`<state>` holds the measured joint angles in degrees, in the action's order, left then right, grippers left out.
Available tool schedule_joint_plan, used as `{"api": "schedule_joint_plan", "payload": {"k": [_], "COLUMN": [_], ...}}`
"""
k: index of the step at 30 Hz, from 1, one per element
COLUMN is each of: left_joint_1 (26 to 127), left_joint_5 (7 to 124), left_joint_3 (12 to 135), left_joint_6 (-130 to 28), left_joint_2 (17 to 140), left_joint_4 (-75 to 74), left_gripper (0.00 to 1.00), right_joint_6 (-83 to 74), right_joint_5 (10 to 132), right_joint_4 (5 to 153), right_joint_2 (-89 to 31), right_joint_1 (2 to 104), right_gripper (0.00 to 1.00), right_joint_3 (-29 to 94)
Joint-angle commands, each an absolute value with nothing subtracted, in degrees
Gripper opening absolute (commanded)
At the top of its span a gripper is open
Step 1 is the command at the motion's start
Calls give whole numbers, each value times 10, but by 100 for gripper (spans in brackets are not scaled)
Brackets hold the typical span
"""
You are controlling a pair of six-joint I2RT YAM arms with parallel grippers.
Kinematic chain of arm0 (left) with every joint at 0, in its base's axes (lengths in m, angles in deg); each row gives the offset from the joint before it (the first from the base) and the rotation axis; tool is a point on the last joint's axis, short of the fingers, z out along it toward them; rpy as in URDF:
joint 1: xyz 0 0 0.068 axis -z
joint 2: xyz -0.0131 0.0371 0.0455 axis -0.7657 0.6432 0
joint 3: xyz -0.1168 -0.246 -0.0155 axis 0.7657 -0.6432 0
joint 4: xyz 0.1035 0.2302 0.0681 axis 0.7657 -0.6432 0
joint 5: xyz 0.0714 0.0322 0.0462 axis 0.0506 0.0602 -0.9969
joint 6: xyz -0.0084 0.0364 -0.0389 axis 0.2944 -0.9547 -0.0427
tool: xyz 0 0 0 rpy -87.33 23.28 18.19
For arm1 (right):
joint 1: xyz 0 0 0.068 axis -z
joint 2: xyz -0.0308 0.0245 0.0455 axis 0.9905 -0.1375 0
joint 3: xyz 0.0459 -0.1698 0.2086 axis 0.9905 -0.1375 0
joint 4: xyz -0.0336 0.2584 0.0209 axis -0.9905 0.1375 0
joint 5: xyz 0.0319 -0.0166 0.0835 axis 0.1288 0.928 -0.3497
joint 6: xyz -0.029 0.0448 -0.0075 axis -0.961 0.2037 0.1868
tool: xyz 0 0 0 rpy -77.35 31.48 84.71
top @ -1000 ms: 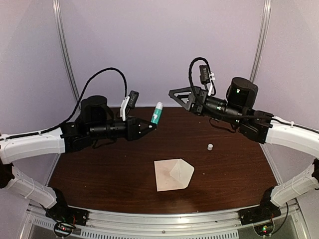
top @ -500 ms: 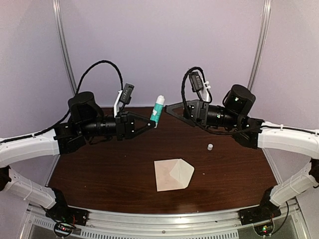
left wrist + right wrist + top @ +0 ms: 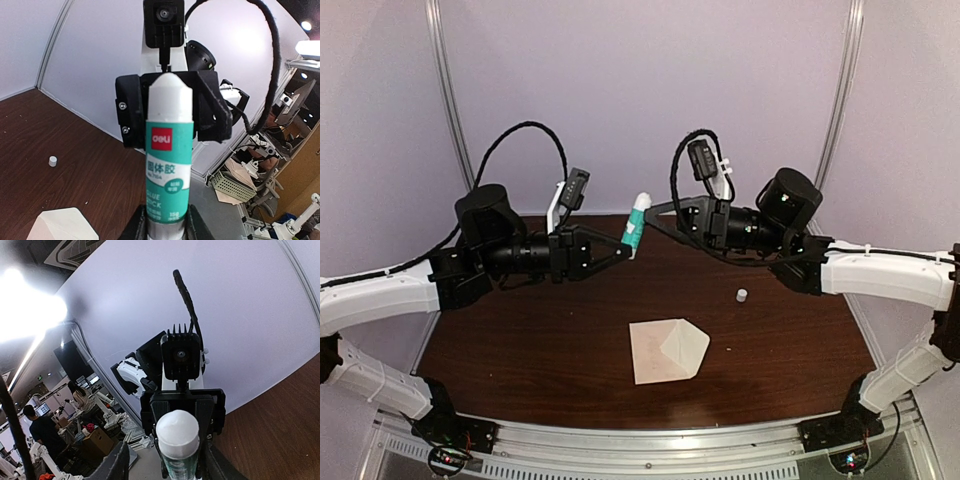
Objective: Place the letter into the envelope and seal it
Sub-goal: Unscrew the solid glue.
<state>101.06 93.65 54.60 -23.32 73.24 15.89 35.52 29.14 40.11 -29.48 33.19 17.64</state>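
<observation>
Envelope (image 3: 666,351): flat on the dark table (image 3: 520,340), nearer my bases than anything else, pointed flap toward the right.
Left gripper (image 3: 628,249): raised beyond the envelope, clamped on the lower end of a teal and white glue stick (image 3: 169,150).
Glue stick: upright, well above the envelope, rounded white tip uppermost.
Right gripper (image 3: 652,212): high beyond the envelope, jaws partly open and closing, one finger on each side of the stick's white tip; contact I cannot tell.
Small white cylinder (image 3: 741,295): on the table, beyond the envelope and to its right, apart from it.
</observation>
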Motion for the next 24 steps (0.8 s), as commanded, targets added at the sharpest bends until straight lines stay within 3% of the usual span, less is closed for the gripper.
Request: {"api": "schedule_joint_plan", "payload": {"k": [1,8,17,24], "left_joint_1": [1010,1010,1010,1010], "left_joint_5": [960,978,958,873], "left_joint_3": [550,559,555,557], "left_joint_6": [-227,-222,-227,-260], "left_joint_2": [738,755,746,727], "left_joint_4": [196,207,201,132], "left_gripper": [0,0,0,0], "right_joint_6": [359,354,346,290], "right_joint_5": [284,284,282,368], "right_joint_4": [371,379,392,531], "right_joint_2": [-296,-307,-312,-308], "right_joint_1": [328,328,327,327], "right_gripper": [47,40,9,3], "right_joint_3": [199,209,210,232]}}
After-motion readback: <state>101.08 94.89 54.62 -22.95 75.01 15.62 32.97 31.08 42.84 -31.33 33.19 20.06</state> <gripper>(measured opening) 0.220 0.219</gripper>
